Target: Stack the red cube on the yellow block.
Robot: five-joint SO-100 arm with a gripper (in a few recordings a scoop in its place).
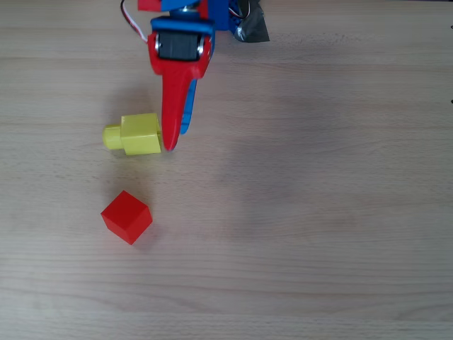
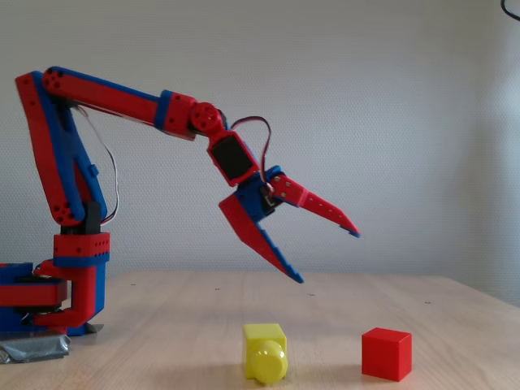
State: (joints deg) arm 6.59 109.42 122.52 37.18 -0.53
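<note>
Bright-red cube [image 1: 127, 217] lies apart from the studded yellow block [image 1: 134, 134].

— How many blocks lie on the pale wooden table [image 1: 318, 234]?
— Two. One small plain bright-red cube [image 1: 127, 217] at the lower left of the overhead view, and one small yellow plastic block with a round stud [image 1: 134, 134] above it, left of centre.
— And arms?
— One red-and-blue arm, carrying one two-finger gripper [image 2: 329, 254].
— Anything else?
— One patch of grey tape [image 1: 252, 28] at the top edge.

Wooden table [image 1: 318, 234]; grey tape [image 2: 32, 349] at base; white wall [image 2: 390, 97].
</note>
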